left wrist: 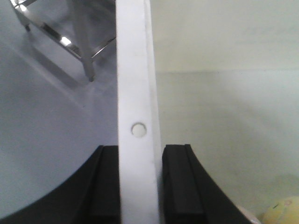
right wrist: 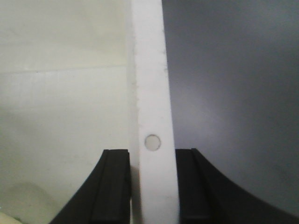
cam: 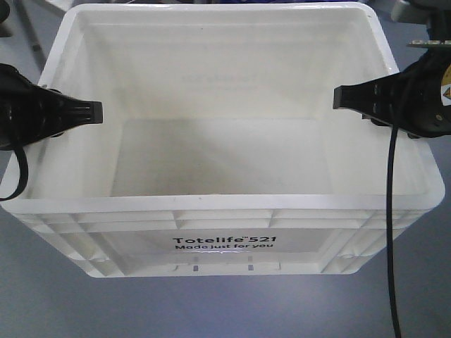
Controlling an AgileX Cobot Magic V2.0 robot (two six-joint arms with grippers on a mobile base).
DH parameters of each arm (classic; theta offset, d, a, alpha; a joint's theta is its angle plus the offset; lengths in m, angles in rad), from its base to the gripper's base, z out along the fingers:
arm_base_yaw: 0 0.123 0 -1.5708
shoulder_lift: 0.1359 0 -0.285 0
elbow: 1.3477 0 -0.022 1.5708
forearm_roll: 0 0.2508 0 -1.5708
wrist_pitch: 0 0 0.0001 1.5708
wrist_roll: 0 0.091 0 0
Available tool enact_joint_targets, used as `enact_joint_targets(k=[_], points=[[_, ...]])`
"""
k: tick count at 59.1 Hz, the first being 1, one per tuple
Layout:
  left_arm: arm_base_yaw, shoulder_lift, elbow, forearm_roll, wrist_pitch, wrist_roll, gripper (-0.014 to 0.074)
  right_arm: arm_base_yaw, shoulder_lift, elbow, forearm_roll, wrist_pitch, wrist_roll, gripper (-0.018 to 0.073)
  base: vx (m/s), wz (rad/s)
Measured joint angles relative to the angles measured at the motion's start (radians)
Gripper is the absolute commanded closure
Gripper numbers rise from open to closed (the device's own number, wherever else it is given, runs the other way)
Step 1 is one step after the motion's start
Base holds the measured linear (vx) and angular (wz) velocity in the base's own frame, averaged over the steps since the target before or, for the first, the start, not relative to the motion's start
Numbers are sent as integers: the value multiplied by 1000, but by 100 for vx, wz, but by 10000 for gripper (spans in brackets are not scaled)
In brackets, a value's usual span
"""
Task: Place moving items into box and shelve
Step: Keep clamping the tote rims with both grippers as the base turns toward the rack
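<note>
Front-facing view: my left gripper (cam: 90, 111) and right gripper (cam: 344, 97) each pinch an opposite side rim of the box (cam: 225, 210)

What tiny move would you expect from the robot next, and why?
Probably a slow, level lift, if both grips are tight: the left hand and right hand each straddle a side rim of the box, and a yellowish piece already lies inside.
</note>
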Motion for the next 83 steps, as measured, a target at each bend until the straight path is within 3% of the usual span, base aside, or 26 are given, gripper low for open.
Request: enact_joint_targets(k=[83], points=[[0,0,0,-3,0,-1,488,0,0,0,0,6,0,571,15,-52]])
